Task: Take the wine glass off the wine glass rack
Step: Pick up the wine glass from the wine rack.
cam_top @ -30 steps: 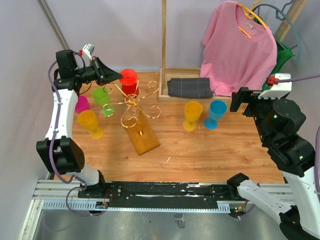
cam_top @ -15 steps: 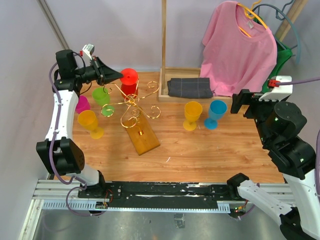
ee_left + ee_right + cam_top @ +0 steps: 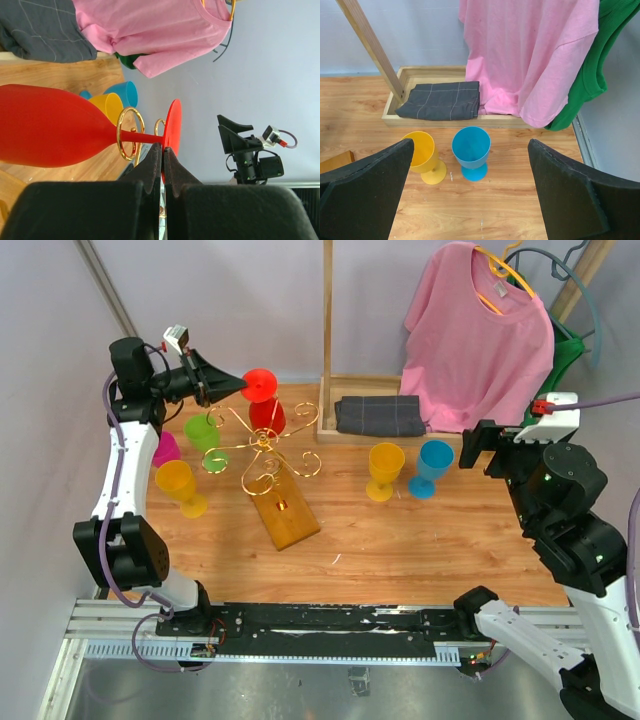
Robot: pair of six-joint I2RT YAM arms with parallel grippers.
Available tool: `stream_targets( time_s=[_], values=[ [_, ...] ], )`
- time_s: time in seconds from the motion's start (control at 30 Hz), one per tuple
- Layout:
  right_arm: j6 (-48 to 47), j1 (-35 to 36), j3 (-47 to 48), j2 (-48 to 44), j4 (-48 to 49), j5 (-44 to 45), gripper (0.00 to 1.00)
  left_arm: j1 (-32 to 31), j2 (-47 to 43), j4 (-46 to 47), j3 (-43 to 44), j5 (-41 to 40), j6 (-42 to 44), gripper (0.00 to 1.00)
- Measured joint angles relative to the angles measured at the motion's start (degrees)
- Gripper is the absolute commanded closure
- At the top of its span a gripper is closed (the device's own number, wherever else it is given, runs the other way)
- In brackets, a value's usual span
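Wooden desk [image 3: 420, 540] below; my left gripper [image 3: 161, 150] has its jaws clamped on the red wine glass [image 3: 50, 132] foot, stem upright through the wine glass rack [image 3: 262, 445] loop; right gripper [image 3: 470, 200] jaws wide, well apart.

A wooden table [image 3: 400, 540] holds the wine glass rack [image 3: 270, 475] by its wooden base. Green [image 3: 203, 432], magenta [image 3: 163, 449] and yellow [image 3: 180, 486] goblets stand left. Another yellow goblet [image 3: 385, 470], a blue goblet [image 3: 433, 468] and a wooden tray [image 3: 345, 430] sit right.
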Motion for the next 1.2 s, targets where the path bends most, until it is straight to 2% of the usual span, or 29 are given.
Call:
stream_targets(
  time_s=[1.2],
  values=[
    [-0.02,0.00,-1.77,-0.72,0.26,0.00,0.01,-2.32,3.02,2.32,0.09,-0.63,-1.18,1.00]
  ],
)
